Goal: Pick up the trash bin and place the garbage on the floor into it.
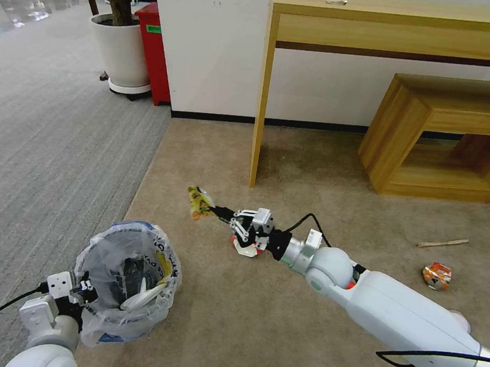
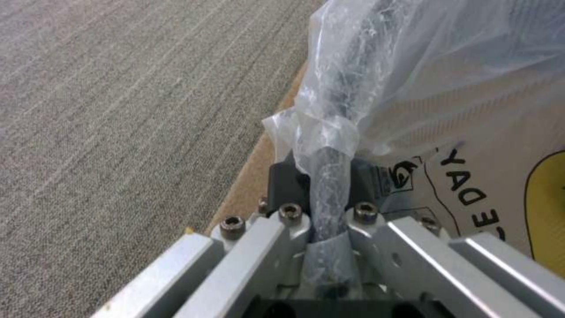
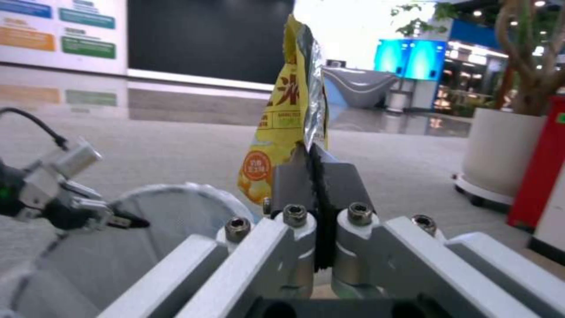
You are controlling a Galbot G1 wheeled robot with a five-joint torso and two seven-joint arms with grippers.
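Bin held at the left, wrapper held out at the right.

The left gripper (image 1: 84,294) is raised at the near rim of the trash bin (image 1: 127,281), its jaws closed narrowly on the bag-covered rim, which is pinched between the pads (image 2: 288,185). The right arm is stretched high above the beige carpet (image 1: 257,320) toward the bin, and the yellow wrapper (image 1: 199,202) is clamped between the shut jaws of the right gripper (image 1: 224,212), standing out beyond the fingertips (image 3: 294,176). Behind that arm, a crushed can (image 1: 437,276) and a wooden stick (image 1: 443,243) are left on the carpet.
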